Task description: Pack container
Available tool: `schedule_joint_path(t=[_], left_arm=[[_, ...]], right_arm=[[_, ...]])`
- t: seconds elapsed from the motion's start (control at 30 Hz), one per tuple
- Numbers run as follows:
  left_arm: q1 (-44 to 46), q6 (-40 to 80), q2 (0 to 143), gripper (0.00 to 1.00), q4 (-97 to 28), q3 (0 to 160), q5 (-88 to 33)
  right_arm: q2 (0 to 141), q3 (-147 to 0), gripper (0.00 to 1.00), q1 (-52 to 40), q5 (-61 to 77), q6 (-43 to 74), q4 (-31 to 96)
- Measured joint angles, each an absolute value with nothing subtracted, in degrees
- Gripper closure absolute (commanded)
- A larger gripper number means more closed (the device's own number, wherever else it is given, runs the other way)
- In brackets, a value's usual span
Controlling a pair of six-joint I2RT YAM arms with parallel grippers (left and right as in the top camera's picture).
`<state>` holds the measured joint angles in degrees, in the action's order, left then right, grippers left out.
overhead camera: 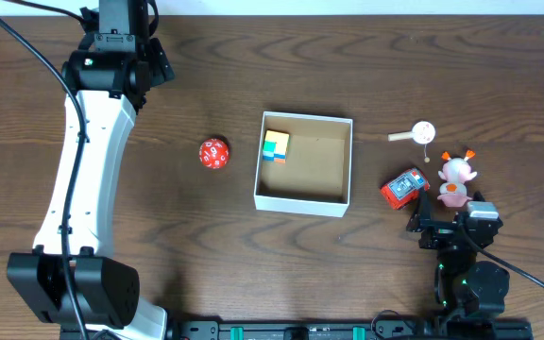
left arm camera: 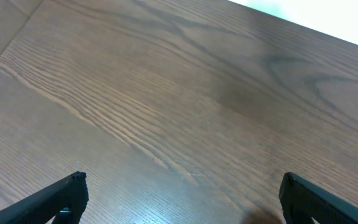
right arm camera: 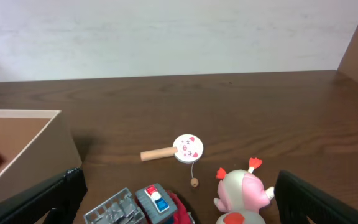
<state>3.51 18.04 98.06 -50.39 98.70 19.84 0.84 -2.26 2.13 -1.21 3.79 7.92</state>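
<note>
Overhead shows container [overhead camera: 324, 168] holding a multicoloured block [overhead camera: 275, 145].

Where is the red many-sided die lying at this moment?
In the overhead view, the red die lies on the table, apart from the container, between it and the left arm.
</note>
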Motion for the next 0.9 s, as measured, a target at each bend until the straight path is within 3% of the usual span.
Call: schedule_joint_path(t=[0.57,0.77,0.9], left_arm=[[3.5,18.0,98.0,0.02,-50.4,98.7,19.9],[3.5,18.0,98.0,0.02,-50.4,98.7,19.8],[3.5,18.0,98.0,0.02,-50.4,98.7,19.8]], right_arm=[[0.8,-2.3,0.01,2.1,-1.3,3.6,7.5],[0.8,-2.2,0.01,2.1,-2.3,2.1,1.0],[2.8,-6.0,0.01,2.1,-2.9,2.1,9.3]])
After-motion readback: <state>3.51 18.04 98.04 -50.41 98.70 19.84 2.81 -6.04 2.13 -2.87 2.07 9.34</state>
